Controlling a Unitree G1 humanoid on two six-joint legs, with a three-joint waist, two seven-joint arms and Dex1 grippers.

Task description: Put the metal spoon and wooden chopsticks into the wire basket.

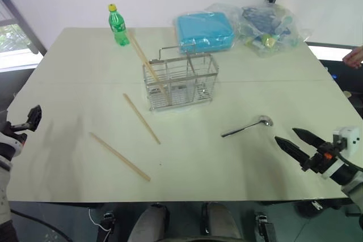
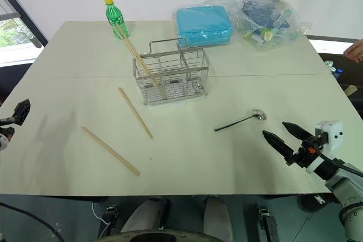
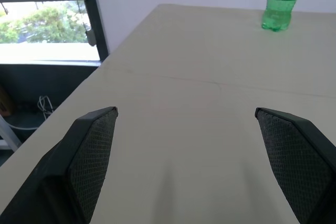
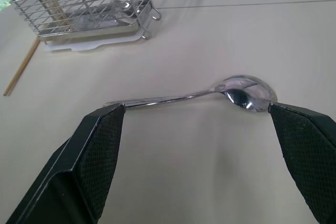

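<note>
Wide open and empty, the right gripper [image 1: 294, 139] hovered by the table's [image 1: 68, 83] near right edge, just short of the metal spoon [image 1: 248, 126], which it would do best to straddle mid-handle before carrying it to the wire basket [image 1: 181, 80] mid-table.

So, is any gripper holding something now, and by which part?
Nothing is held. The left gripper and right gripper are open; the metal spoon lies on the table.

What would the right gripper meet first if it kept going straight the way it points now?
Most likely the metal spoon: it lies on the table just ahead of the open right gripper, framed between its fingers. Depth is uncertain, so it might pass just above.
</note>
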